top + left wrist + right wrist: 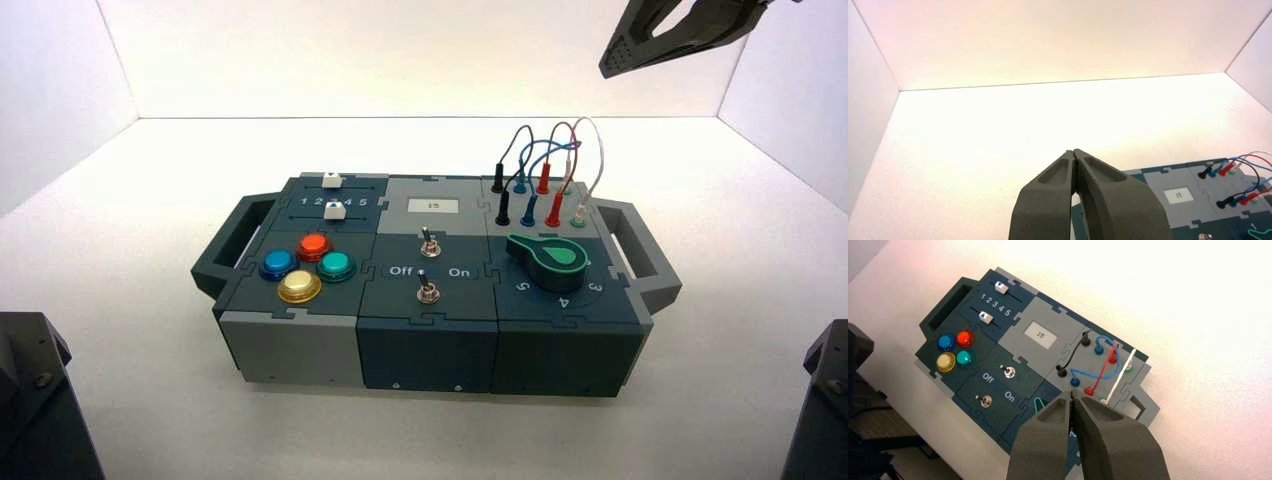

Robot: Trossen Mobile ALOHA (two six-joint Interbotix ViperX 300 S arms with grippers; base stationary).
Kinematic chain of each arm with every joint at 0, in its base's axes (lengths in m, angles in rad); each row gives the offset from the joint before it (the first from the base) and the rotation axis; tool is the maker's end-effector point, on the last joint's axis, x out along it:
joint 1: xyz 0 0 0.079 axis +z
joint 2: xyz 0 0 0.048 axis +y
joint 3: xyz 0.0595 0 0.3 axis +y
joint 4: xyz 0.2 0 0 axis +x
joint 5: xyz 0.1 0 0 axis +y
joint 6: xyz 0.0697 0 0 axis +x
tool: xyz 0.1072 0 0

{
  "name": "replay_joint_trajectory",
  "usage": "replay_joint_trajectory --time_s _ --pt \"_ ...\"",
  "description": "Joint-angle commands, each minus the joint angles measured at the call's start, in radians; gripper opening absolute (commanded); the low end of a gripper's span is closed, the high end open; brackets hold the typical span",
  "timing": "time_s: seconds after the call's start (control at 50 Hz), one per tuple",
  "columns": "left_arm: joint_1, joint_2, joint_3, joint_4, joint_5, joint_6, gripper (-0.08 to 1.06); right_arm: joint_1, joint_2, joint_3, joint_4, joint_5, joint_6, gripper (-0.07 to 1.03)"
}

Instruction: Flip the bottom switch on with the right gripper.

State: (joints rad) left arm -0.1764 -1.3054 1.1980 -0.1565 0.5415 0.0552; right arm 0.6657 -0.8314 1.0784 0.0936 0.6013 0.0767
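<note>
The bottom switch [428,291] is a small metal toggle in the dark teal middle panel, nearest the box's front edge. In the right wrist view the bottom switch [986,400] shows its short lever leaning toward the "Off" side. My right gripper [612,62] hangs high above the box's back right, far from the switch. Its fingers are shut on nothing, and in its own view the right gripper [1071,396] hovers over the knob corner. My left gripper [1074,152] is shut and empty, off to the box's left, and does not show in the high view.
A second toggle [427,243] stands just behind, toward the display [433,205]. Four coloured buttons [300,268] and two sliders [331,195] fill the left side. The green knob [548,258] and plugged wires [540,170] fill the right. White walls enclose the table.
</note>
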Motion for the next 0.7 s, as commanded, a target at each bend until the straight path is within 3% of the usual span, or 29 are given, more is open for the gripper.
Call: replay_joint_trajectory --time_s 0.02,0.44,0.6,0.7 --pt "0.002 0.015 -0.017 -0.002 -0.005 -0.002 -0.03 0.005 0.009 -0.014 0.005 -0.011 -0.003 -0.02" --pt "0.002 0.015 -0.017 -0.002 -0.005 -0.002 -0.03 0.008 0.057 -0.021 0.005 -0.009 -0.009 -0.02" --pt "0.002 0.037 -0.02 -0.005 -0.005 -0.002 -0.03 0.077 0.106 -0.072 0.006 0.005 -0.014 -0.02" --pt "0.002 0.089 -0.026 -0.012 0.003 -0.002 -0.03 0.16 0.184 -0.175 0.038 0.051 -0.005 -0.02"
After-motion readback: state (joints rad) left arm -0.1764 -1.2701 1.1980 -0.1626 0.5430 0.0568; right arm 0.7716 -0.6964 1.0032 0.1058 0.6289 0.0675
